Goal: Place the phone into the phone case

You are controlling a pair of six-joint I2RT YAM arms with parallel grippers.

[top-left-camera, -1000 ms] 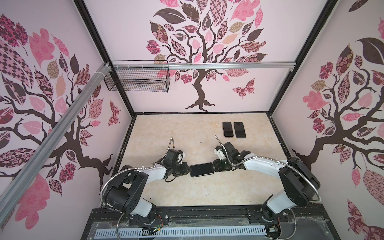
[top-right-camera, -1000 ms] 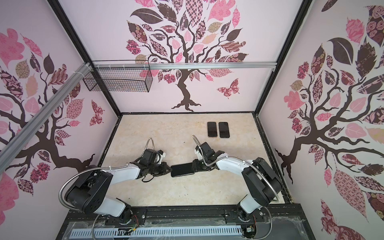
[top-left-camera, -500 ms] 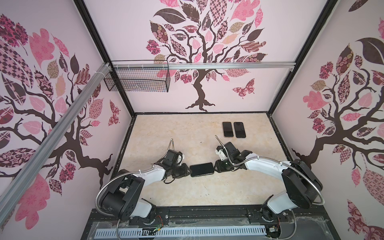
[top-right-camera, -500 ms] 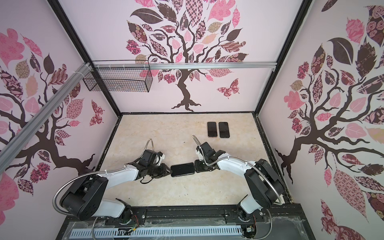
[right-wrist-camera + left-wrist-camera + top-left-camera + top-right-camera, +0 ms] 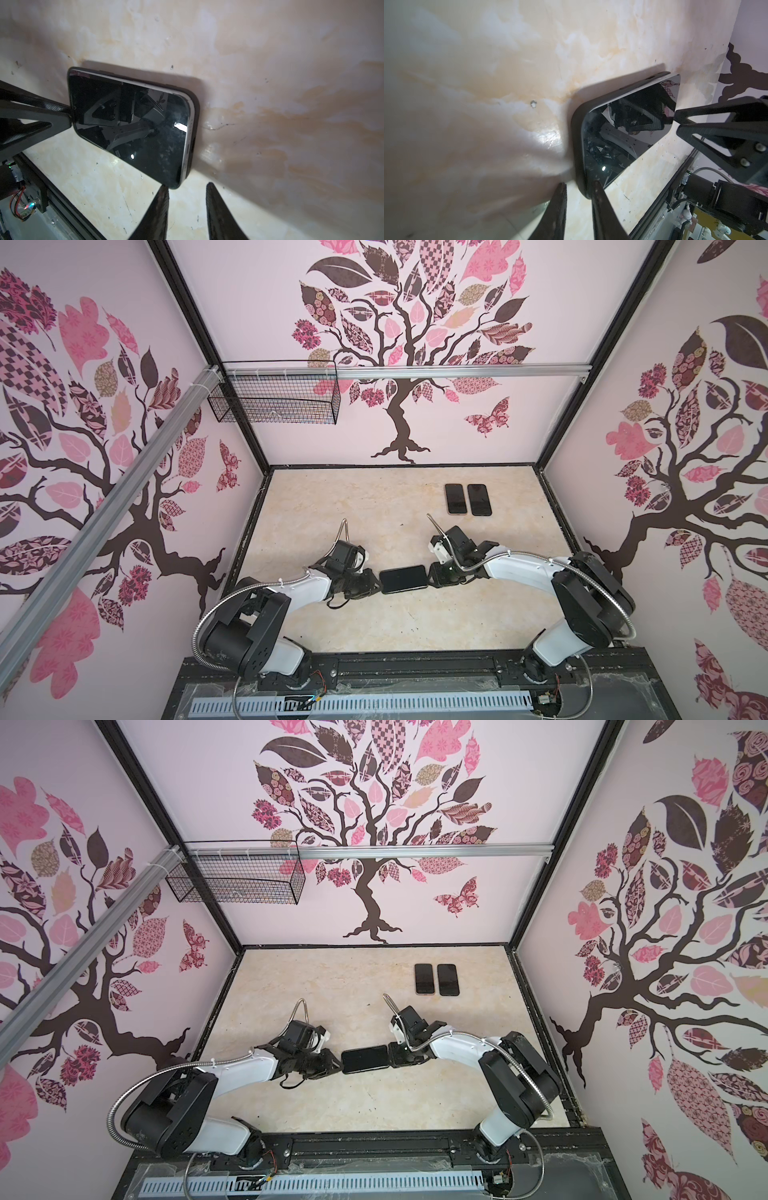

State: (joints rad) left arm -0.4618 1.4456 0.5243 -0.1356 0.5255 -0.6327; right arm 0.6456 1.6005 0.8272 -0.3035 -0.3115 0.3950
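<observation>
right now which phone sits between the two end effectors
The crosswise phone, flanked by the left end effector and right end effector. The other two phones lie side by side farther back.

Three phones on one marbled table (image 5: 374, 639): one phone (image 5: 403, 579) near the middle, with the only phone case (image 5: 576, 145), black, at its edges, and two far phones (image 5: 455, 498) (image 5: 479, 499) side by side at the far right. Two robot arms, the left arm (image 5: 307, 593) and the right arm (image 5: 519, 572), each carry one gripper, the left gripper (image 5: 376, 585) and the right gripper (image 5: 432, 574), with two fingers apiece. One wire basket (image 5: 274, 402) hangs far left. Two aluminium rails: the far rail (image 5: 457, 372) and the left rail (image 5: 104, 506). Three tree decals (image 5: 401, 427) (image 5: 137, 510) (image 5: 665, 489), one per wall; three butterfly decals (image 5: 486, 418) (image 5: 228, 464).
</observation>
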